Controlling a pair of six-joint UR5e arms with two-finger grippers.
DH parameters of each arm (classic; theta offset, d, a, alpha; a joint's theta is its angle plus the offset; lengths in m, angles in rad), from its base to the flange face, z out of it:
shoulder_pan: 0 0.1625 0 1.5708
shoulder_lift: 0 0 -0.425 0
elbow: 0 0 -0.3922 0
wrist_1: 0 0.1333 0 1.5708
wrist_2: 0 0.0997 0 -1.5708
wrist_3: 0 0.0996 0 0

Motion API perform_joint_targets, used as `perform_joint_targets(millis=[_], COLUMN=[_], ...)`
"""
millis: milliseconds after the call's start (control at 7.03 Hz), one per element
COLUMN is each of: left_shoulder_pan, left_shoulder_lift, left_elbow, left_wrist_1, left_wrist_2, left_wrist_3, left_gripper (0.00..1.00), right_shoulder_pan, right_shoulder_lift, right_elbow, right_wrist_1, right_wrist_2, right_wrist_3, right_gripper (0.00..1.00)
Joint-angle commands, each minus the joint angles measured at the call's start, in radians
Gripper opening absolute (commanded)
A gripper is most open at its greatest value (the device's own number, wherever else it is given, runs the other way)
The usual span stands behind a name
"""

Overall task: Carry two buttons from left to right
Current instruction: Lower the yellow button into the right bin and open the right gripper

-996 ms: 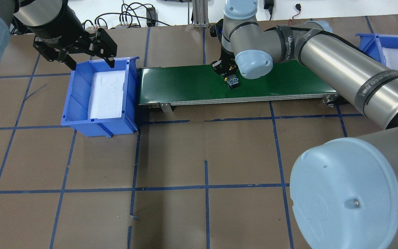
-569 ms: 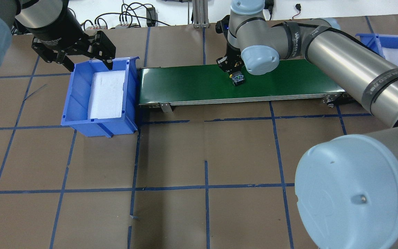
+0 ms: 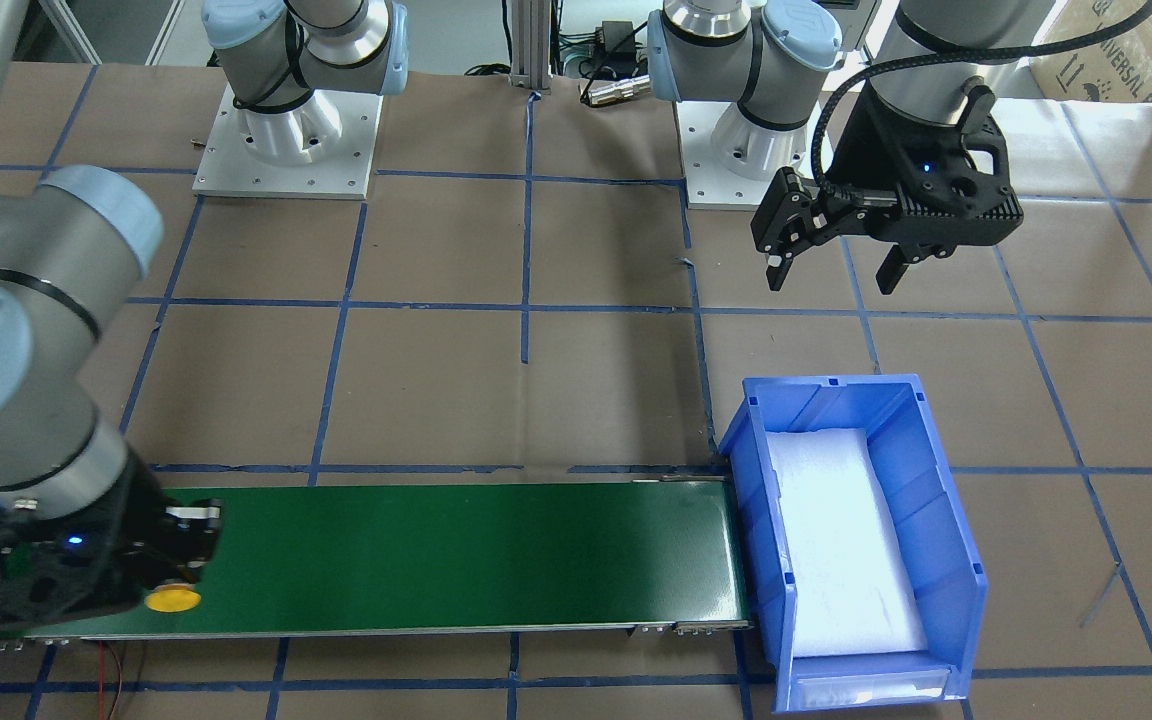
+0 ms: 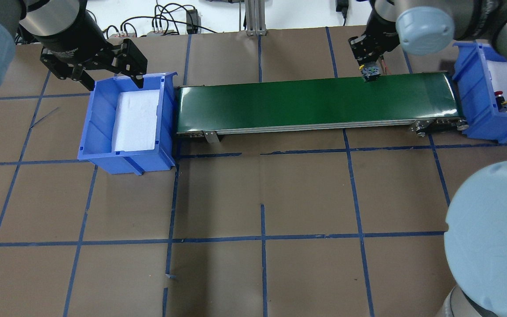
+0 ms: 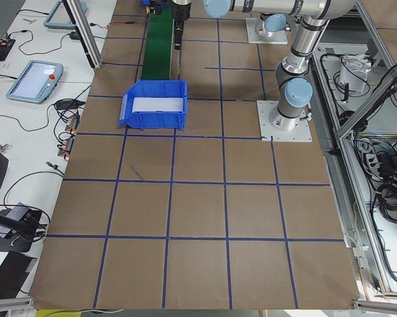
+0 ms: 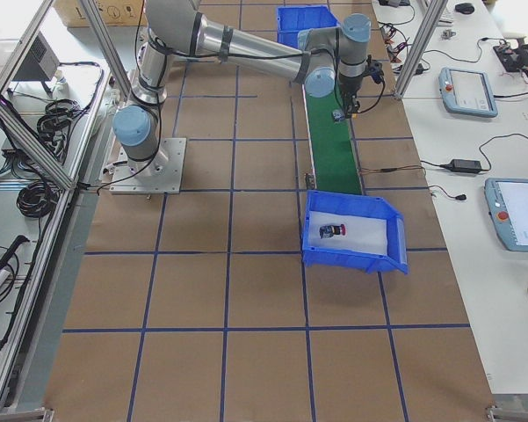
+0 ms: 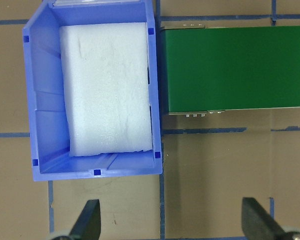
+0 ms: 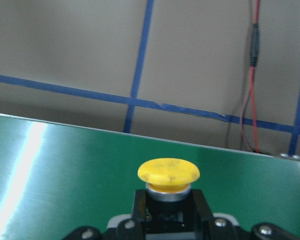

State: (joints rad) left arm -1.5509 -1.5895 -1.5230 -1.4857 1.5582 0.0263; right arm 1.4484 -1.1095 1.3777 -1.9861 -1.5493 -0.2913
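Observation:
My right gripper (image 4: 370, 71) is shut on the yellow button (image 4: 370, 74), gripping its black body and holding it above the green conveyor belt (image 4: 302, 105) near the belt's right end. The yellow cap shows in the right wrist view (image 8: 168, 174) and in the front view (image 3: 173, 598). The red button (image 4: 499, 94) lies in the right blue bin (image 4: 473, 101) and also shows in the exterior right view (image 6: 332, 231). My left gripper (image 4: 115, 80) is open and empty, hovering over the far rim of the left blue bin (image 4: 93, 127).
The left bin (image 7: 40, 100) holds only a white foam pad (image 7: 107, 90). The belt (image 3: 456, 560) spans between the two bins. A red wire (image 8: 252, 90) lies on the brown table beyond the belt. Blue tape lines grid the table.
My right arm has carried the yellow button from mid-belt to the right, near the belt's right end. The right bin with the red button has come into view. The left gripper has hardly moved.

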Motion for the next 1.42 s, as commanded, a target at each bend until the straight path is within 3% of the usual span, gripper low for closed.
perform_joint_targets(millis=[0,711,1281], left_shoulder_pan=[0.0,0.0,0.0], left_shoulder_lift=[-0.001,-0.004,-0.013], left_elbow=[-0.002,-0.002,-0.002], left_wrist_1=[0.001,0.001,0.001], left_wrist_2=[-0.001,-0.003,-0.007], left_wrist_3=[0.0,-0.003,-0.006], left_gripper=[1.0,1.0,1.0], right_shoulder_pan=[-0.185,-0.468,-0.468], right_shoulder_lift=[-0.024,-0.04,0.182], right_elbow=[0.003,-0.046,-0.289], right_wrist_1=[0.055,0.115,0.148], right_wrist_2=[-0.009,-0.04,-0.011], right_wrist_3=[-0.164,-0.504,-0.525], right_gripper=[0.09,0.09,0.09])
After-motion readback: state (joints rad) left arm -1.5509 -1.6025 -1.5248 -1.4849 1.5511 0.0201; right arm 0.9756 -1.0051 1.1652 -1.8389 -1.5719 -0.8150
